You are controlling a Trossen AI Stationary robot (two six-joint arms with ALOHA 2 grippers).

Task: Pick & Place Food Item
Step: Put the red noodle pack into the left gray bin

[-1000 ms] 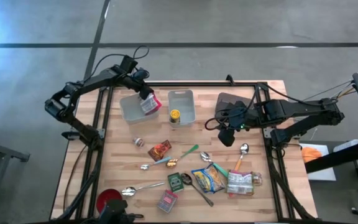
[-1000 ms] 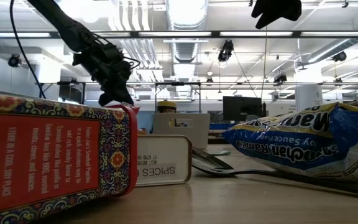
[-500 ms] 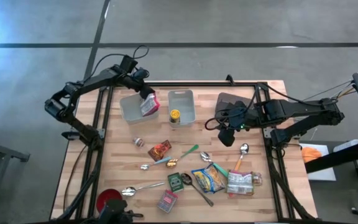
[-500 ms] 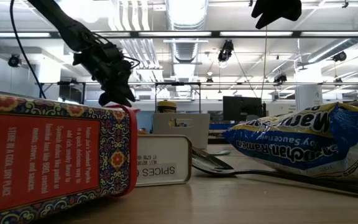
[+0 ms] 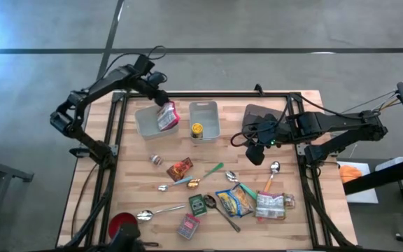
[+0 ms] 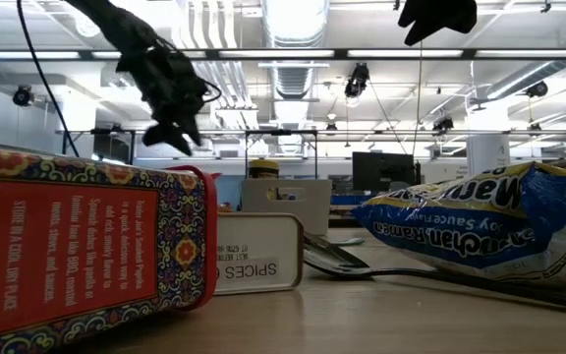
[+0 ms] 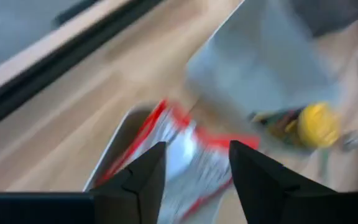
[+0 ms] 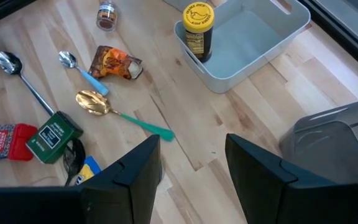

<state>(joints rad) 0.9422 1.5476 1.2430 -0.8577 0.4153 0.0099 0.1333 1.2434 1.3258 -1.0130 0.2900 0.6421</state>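
Observation:
A red-and-white food packet (image 5: pixel 166 117) lies in the left grey bin (image 5: pixel 145 122), propped against the bin's right wall (image 7: pixel 185 155). My left gripper (image 5: pixel 161 98) hangs open above it, its fingers apart over the packet (image 7: pixel 194 171) and touching nothing. It also shows high in the low view as my left gripper (image 6: pixel 170 136). My right gripper (image 5: pixel 255 154) waits open over the table's right half, holding nothing (image 8: pixel 191 165).
A second bin (image 5: pixel 204 120) holds a yellow-lidded bottle (image 5: pixel 197 130). An orange snack bag (image 5: pixel 179 169), a small jar (image 5: pixel 157 160), spoons, spice tins, ramen packets (image 5: pixel 242 201) and a red bowl (image 5: pixel 122 225) lie nearer. A dark grey container (image 5: pixel 264 115) stands at the back right.
My left gripper has opened and let go of the red-and-white packet, then risen a little, tipping its wrist. The packet has stayed in the left bin. My right arm has kept still.

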